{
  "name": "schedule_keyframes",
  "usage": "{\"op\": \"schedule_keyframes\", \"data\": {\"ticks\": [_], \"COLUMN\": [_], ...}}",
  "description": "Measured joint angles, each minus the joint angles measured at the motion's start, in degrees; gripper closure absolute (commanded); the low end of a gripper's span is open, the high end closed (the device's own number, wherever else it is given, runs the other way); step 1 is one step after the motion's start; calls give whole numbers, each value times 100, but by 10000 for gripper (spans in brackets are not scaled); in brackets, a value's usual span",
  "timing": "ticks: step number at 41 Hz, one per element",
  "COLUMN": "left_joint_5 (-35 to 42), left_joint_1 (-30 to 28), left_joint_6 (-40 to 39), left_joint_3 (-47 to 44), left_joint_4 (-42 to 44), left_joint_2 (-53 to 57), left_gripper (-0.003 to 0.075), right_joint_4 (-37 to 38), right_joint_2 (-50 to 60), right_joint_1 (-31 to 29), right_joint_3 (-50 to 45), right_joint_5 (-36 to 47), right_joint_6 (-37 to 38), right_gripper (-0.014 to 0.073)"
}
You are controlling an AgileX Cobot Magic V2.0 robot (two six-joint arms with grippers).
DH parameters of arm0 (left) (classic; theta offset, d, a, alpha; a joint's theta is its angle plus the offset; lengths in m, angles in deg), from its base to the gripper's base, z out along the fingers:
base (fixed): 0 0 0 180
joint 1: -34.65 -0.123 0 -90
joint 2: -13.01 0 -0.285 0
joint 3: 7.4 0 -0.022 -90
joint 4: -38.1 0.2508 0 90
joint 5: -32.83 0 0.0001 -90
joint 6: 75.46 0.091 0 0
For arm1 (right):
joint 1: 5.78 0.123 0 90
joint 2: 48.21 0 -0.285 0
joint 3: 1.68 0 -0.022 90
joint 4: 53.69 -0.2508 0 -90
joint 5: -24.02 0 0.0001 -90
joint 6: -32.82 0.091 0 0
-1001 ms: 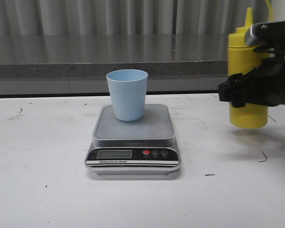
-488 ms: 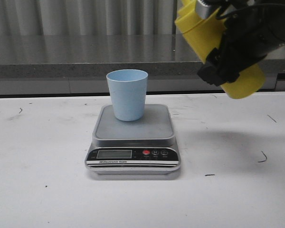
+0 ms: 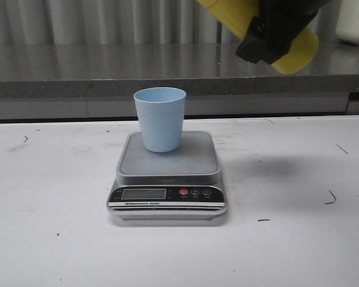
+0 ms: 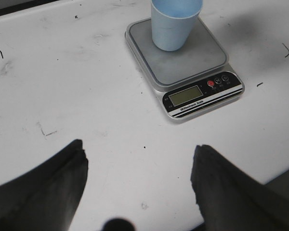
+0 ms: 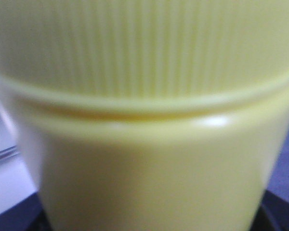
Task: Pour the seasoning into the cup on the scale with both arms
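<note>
The pale blue cup [image 3: 160,119] stands upright on the grey platform of the scale [image 3: 167,173], also in the left wrist view [image 4: 175,24] on the scale [image 4: 188,67]. My right gripper [image 3: 275,33] is shut on the yellow seasoning bottle [image 3: 296,51], held high at the top right of the front view and tilted with its top end to the upper left; the nozzle is out of view. The bottle fills the right wrist view [image 5: 144,115]. My left gripper [image 4: 139,159] is open and empty above the bare table, short of the scale.
A grey ledge [image 3: 107,86] and a ribbed wall run behind the white table [image 3: 48,239]. A white object [image 3: 354,21] stands on the ledge at the far right. Small dark marks dot the table.
My right gripper has lifted the seasoning bottle off the table at the right, carried it up and leftward, and tilted it. The cup and scale have not moved.
</note>
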Motion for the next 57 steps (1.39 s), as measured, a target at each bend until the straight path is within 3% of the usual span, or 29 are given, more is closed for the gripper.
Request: {"op": "schedule_keyframes", "data": {"ticks": [14, 27, 38, 57], "left_joint_5": [0, 0, 0, 0], "left_joint_1": [0, 0, 0, 0], "left_joint_6": [0, 0, 0, 0], "left_joint_3": [0, 0, 0, 0], "left_joint_4": [0, 0, 0, 0], "left_joint_2": [0, 0, 0, 0], "left_gripper": [262, 262, 262, 262], "right_joint_4": [927, 2680, 4448, 5821], "right_joint_2": [-751, -1319, -1469, -1507], "right_joint_1": [36, 323, 415, 658], "right_joint_3": [945, 1581, 1628, 1628], "right_joint_5": [-724, -1235, -1411, -1797], "right_joint_6": [-23, 50, 595, 1254], "right_gripper": [212, 212, 212, 212]}}
